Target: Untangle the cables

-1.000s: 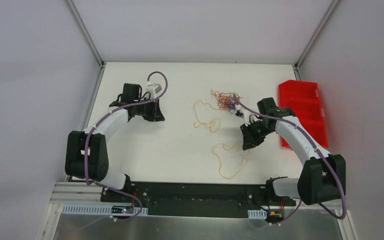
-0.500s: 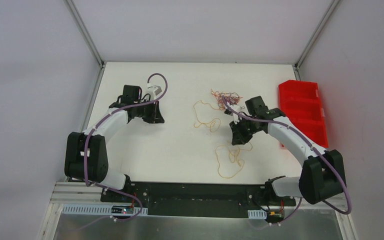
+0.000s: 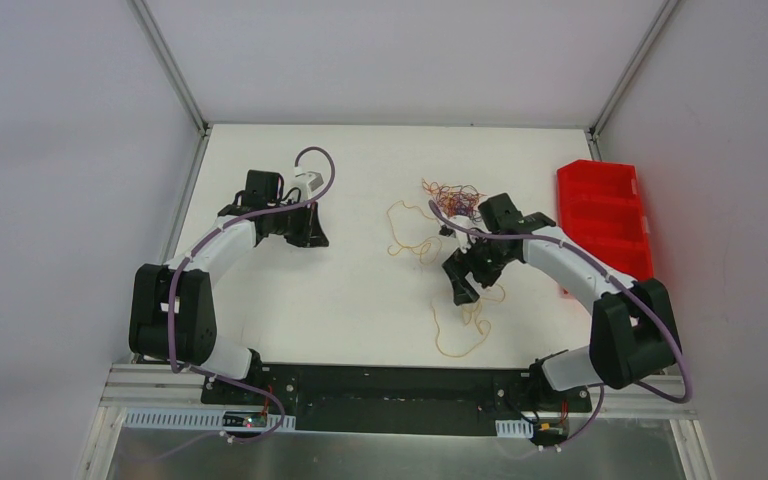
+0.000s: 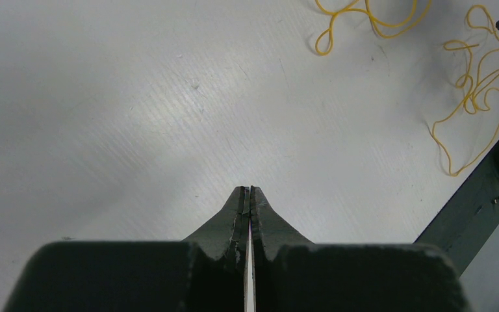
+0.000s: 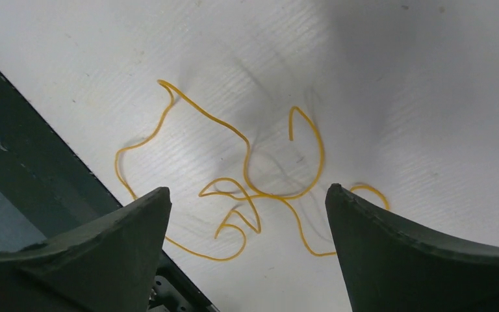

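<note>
Right gripper (image 5: pixel 247 195) spread wide over loose orange-yellow cable (image 5: pixel 201 110) (tangle (image 3: pixel 450 195) just beyond). Left gripper (image 4: pixel 247 190) pinched together; red bin (image 3: pixel 605 215) rightward.

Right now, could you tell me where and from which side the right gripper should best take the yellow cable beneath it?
Probably best to grip the yellow cable on its single curved run, clear of the crossed loops. It lies flat on the table, so the right gripper, which is open, should descend from above with its fingers straddling that strand crosswise.
</note>
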`<state>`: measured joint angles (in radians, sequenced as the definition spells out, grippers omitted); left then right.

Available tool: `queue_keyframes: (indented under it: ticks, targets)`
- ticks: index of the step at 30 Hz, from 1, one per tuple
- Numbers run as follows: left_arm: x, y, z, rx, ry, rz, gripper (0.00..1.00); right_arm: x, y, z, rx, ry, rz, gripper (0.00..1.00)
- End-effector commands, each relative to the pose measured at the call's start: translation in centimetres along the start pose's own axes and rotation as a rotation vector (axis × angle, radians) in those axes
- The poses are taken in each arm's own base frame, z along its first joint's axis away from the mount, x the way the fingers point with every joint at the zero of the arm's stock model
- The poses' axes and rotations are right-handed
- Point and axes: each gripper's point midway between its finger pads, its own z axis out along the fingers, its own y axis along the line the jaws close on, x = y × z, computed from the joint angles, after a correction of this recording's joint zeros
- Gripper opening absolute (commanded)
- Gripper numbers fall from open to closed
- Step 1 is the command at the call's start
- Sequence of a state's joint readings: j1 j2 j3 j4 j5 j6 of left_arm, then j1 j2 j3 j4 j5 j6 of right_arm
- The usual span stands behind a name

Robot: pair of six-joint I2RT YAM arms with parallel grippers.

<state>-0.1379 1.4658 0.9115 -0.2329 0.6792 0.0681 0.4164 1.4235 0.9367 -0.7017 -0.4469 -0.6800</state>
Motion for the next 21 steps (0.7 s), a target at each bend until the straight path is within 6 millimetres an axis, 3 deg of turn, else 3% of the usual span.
queue_keyframes:
  ticks: [1,5,9,13,21]
  targets:
    - [0.1,-1.0,0.0,0.046,0.007,0.006,0.01,1.4,-2.4,-0.5,0.112,0.078,-0.105,0.93]
    - [-0.3,-1.1,0.2,0.056,0.008,-0.010,0.02,0.9,-3.8,0.9,0.116,0.091,-0.123,0.94]
    - [-0.7,-1.2,0.0,0.055,-0.004,0.004,0.02,0.1,-3.1,2.3,0.051,0.084,-0.139,0.94]
    - [-0.7,-1.3,-0.2,0.053,-0.005,0.013,0.02,0.5,-2.6,3.0,-0.001,0.110,-0.183,0.93]
    - [-0.2,-1.2,0.0,0.053,0.008,0.003,0.02,1.3,-1.2,0.7,-0.070,0.151,-0.245,0.92]
